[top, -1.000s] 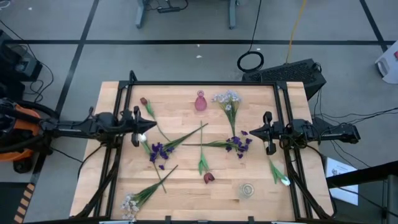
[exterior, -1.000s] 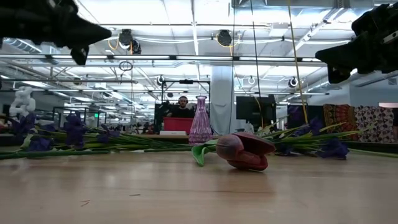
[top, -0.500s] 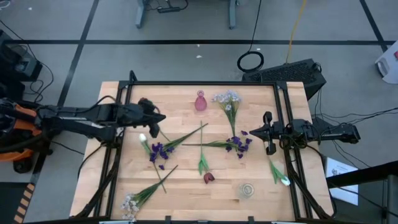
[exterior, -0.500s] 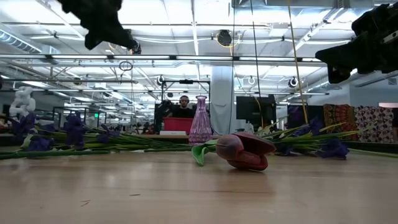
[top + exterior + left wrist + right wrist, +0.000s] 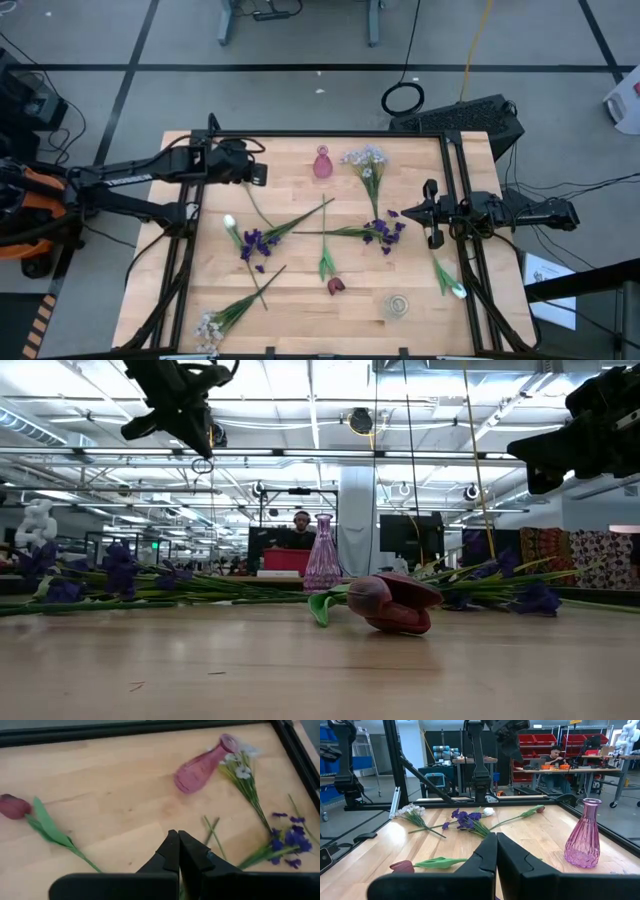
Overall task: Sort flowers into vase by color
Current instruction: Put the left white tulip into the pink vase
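Green-stemmed flowers lie flat and scattered on the wooden table: purple clusters, a pale spray, another spray, a white tulip, a dark red tulip, and one more white tulip. A pink glass vase stands upright at the far middle. My left gripper hangs shut above the far left, slanting down; its wrist view shows a red tulip and the vase below its shut fingers. At the right my right gripper waits, shut and level.
Black frame rails run along the table's far edge and both sides. A small clear glass stands near the front right. In the low view a person sits well beyond the table.
My left gripper has swung toward the table's far edge and its middle. It has tipped from level to slanting down and rolled about its own line. Its fingers stay shut. No flower has moved.
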Controlling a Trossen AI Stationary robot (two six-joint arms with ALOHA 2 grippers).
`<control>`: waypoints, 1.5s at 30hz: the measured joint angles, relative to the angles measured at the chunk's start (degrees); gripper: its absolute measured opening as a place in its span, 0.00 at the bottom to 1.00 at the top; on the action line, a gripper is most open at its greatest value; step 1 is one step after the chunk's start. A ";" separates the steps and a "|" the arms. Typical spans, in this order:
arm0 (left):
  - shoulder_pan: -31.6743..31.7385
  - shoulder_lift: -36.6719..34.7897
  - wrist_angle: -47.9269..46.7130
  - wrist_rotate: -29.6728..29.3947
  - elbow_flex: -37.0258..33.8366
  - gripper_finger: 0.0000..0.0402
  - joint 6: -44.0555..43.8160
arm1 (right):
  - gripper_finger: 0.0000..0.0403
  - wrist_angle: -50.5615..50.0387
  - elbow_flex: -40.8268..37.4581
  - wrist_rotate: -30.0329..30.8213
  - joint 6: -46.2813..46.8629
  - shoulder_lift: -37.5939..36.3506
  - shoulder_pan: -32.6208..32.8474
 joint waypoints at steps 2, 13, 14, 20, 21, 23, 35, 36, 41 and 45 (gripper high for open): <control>0.25 0.32 0.04 0.59 0.00 0.00 -0.02 | 0.00 0.00 0.00 -0.02 0.00 0.00 -0.02; 0.16 0.87 0.09 0.78 -0.02 0.04 0.09 | 0.00 0.00 0.01 0.00 0.00 0.00 -0.02; 0.16 0.87 0.09 0.78 -0.02 0.04 0.29 | 0.00 0.00 0.00 0.00 0.00 -0.02 -0.02; 0.16 0.87 0.02 0.82 -0.02 0.01 3.31 | 0.00 0.00 0.01 -0.02 -0.01 0.00 -0.01; 0.16 0.87 0.02 0.82 -0.02 0.01 3.70 | 0.00 0.00 0.00 -0.01 0.00 -0.01 -0.02; 0.16 0.86 0.06 0.82 -0.02 0.01 4.16 | 0.00 0.00 0.02 -0.01 -0.02 0.00 -0.02; -0.64 0.85 -4.60 3.20 -0.07 0.01 -5.40 | 0.00 0.00 0.02 -0.01 -0.02 0.00 -0.02; -1.25 0.85 -6.42 3.47 -0.07 0.01 -7.14 | 0.00 0.00 0.00 -0.01 -0.01 0.00 -0.01; -6.22 0.85 -13.31 3.50 -1.74 0.01 -16.43 | 0.00 0.00 0.02 0.00 0.00 0.00 -0.01; -11.73 0.91 -13.33 3.94 -3.80 0.01 -19.04 | 0.00 0.00 0.01 0.00 -0.01 0.00 -0.02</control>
